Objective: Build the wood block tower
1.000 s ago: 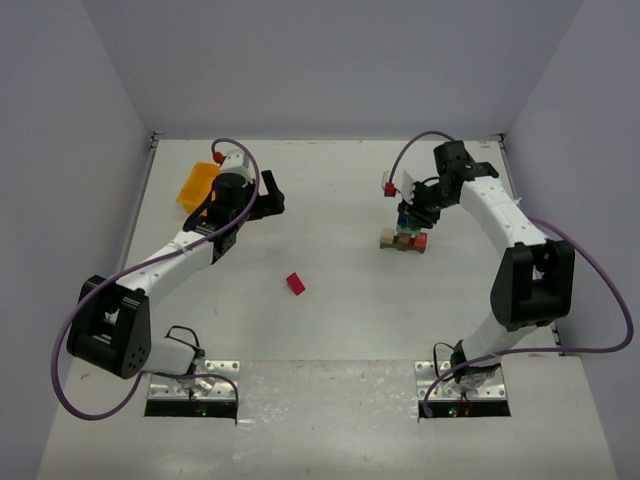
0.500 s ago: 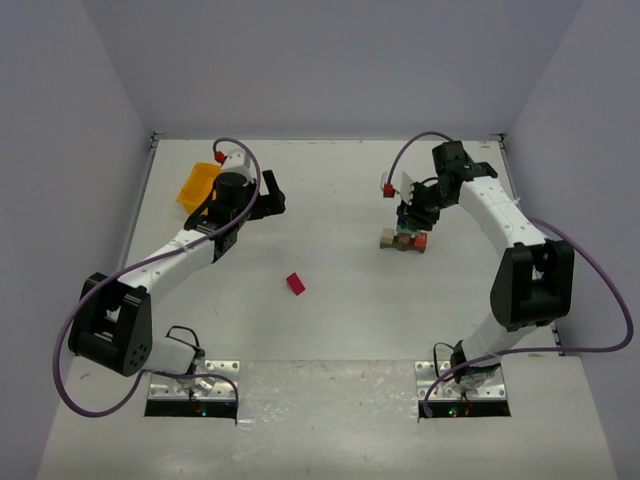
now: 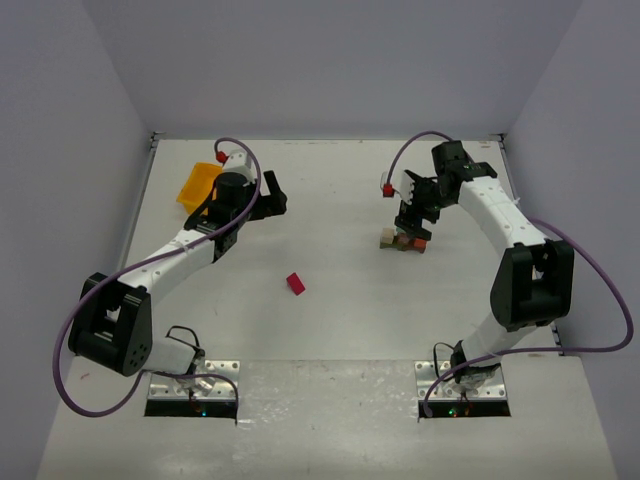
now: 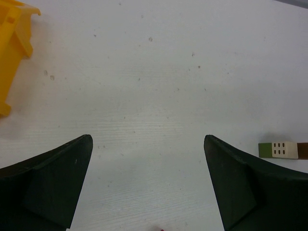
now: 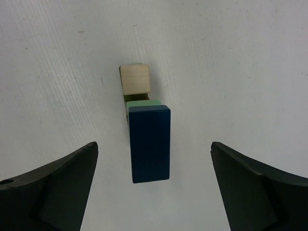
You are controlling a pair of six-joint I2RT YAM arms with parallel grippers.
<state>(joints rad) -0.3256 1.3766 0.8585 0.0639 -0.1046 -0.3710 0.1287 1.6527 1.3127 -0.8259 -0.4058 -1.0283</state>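
Right end effector: jaws wide apart, gripping nothing. The wood block tower sits between them, untouched, at 2 o'clock on the counter. Blue block on top, green block beneath, tan block at its 12 o'clock. Left end effector: jaws apart, empty. Red block lies loose near centre; yellow tray at 10 o'clock
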